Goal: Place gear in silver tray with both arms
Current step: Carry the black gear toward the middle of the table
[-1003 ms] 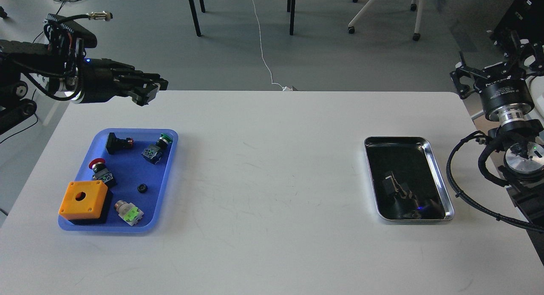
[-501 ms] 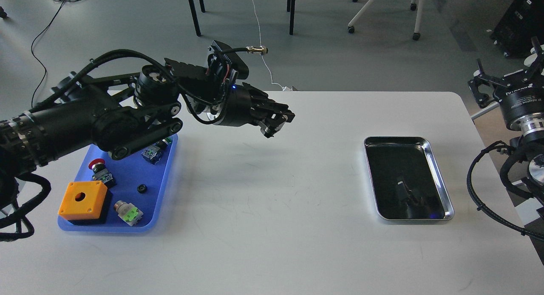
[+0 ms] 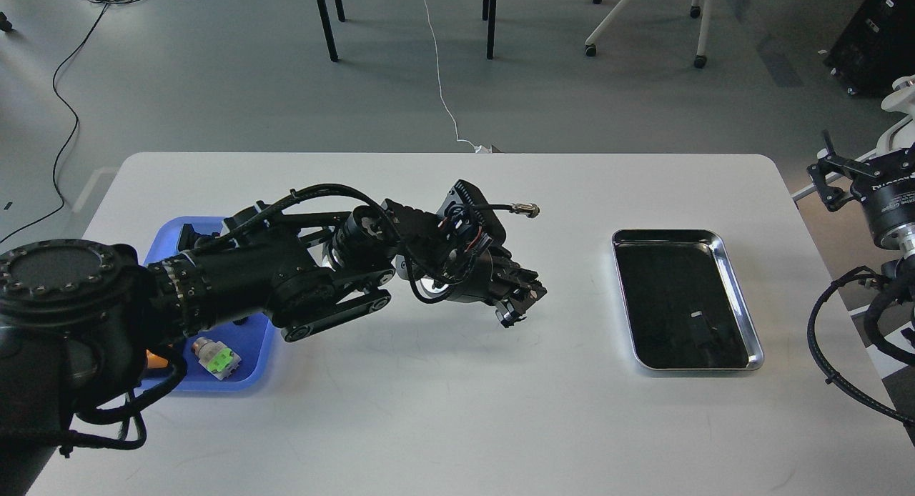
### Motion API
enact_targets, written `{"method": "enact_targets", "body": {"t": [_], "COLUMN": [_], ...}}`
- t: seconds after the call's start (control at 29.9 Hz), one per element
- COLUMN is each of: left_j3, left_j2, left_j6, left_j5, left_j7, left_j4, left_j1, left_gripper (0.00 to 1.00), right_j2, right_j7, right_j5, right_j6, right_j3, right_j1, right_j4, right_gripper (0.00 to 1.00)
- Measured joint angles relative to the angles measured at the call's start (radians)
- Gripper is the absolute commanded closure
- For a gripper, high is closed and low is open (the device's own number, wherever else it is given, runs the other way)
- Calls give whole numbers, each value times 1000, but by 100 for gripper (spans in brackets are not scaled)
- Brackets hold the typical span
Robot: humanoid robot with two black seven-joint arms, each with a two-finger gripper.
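Head view: shiny rectangular silver tray (image 3: 743, 296) sits at the white table's (image 3: 457, 424) right with nothing visible inside, so placing is not done. Left gripper (image 3: 520, 309) hovers mid-table; whether it holds the gear I cannot tell. Right gripper (image 3: 829, 181) is spread wide. Its wrist lettering is unreadable

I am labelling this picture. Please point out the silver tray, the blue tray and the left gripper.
silver tray (image 3: 736, 299): head view, on its right rim.
blue tray (image 3: 259, 349): head view, bare floor near its right edge.
left gripper (image 3: 516, 311): head view, between its fingertips.
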Motion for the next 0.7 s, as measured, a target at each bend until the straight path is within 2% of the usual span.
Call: {"method": "enact_targets", "body": {"t": [0.3, 0.7], "left_j3": [70, 117], "left_j2": [-12, -12], "left_j6": [36, 48], "left_j5": [1, 1], "left_j7": [0, 0], "left_j4": [110, 116], "left_j1": [21, 32], "left_gripper": [79, 77], "right_j2": [0, 12], "right_j7": [-1, -1], "right_j5": [0, -1], "right_j6": [0, 0], "right_j3": [24, 24], "right_j1": [0, 0], "right_j4": [25, 24], "right_gripper": [1, 1]}}
